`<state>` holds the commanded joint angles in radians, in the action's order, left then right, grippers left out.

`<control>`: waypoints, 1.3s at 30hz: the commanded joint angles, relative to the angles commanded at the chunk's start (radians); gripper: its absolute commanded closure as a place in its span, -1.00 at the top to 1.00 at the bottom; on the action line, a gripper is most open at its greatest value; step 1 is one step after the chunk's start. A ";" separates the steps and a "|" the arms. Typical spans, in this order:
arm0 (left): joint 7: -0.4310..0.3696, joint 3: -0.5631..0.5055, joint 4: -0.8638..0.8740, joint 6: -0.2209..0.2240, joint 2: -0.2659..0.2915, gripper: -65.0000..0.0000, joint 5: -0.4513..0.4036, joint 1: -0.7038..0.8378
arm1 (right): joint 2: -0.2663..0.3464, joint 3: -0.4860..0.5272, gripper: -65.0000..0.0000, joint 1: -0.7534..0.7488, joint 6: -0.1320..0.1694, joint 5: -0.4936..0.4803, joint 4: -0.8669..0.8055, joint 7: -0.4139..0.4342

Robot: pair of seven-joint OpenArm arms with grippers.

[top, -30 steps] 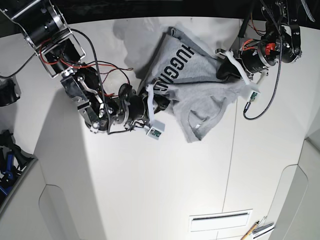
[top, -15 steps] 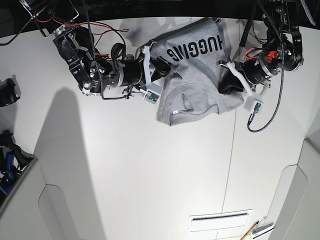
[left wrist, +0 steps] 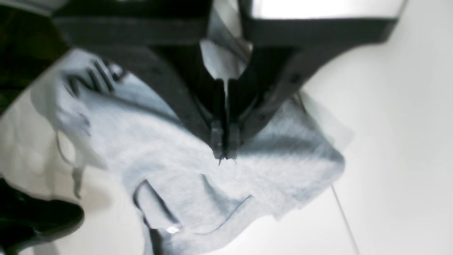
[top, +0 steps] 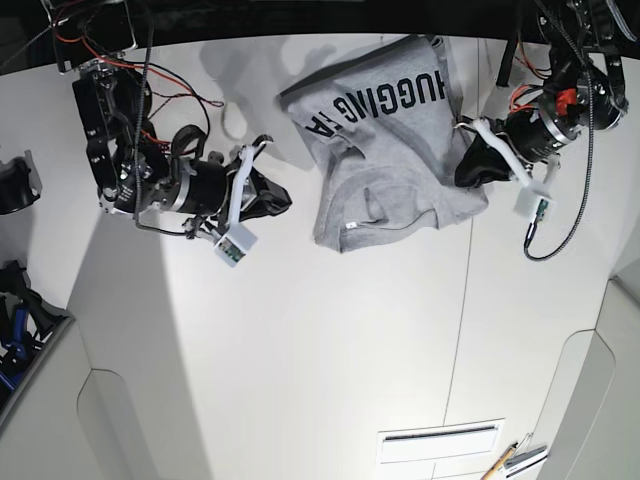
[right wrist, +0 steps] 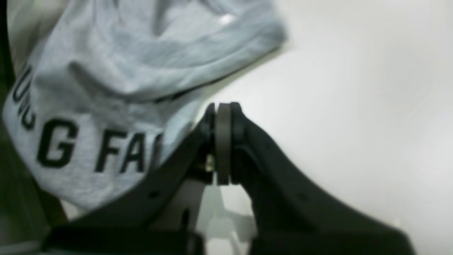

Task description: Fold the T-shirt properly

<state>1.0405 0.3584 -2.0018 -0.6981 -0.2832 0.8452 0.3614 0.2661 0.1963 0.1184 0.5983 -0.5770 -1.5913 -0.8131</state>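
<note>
The grey T-shirt [top: 390,150] lies spread near the table's far edge, black lettering up and the neck opening toward the near side. It also fills the left wrist view [left wrist: 177,177] and the upper left of the right wrist view [right wrist: 106,71]. My left gripper [top: 463,172] is at the shirt's right edge. Its jaws are shut [left wrist: 223,156], and the fabric bunches in a ridge at the tips. My right gripper [top: 283,196] sits off the shirt's left side, apart from the cloth, shut with nothing between its pads [right wrist: 222,106].
The white table [top: 300,350] has a seam line [top: 465,320] running toward the near side and a vent slot [top: 440,440] near the front. A dark object [top: 12,185] and blue items [top: 15,320] sit at the left border. Loose cables hang from both arms.
My right gripper has let go of the shirt's left edge and drawn back left and down. The shirt has settled flat. The left gripper has shifted slightly right.
</note>
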 joint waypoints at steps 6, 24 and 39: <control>0.019 0.032 -0.021 0.000 0.000 -1.00 0.004 0.111 | 0.000 -0.027 -1.00 -0.005 0.000 -0.016 0.000 0.001; -0.014 -0.111 0.263 0.000 0.001 -1.00 -0.006 -0.048 | -0.003 -0.018 -1.00 -0.017 0.000 -0.059 0.005 -0.035; 0.092 0.259 0.070 0.000 0.000 -1.00 0.141 0.123 | 0.029 -0.319 -1.00 -0.091 0.001 -0.218 -0.043 -0.266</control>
<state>1.1324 0.6174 -1.9316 -0.6981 -0.2832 0.9863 0.4847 0.2947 -0.1223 0.0273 0.5991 -0.7952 -1.6348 -1.0790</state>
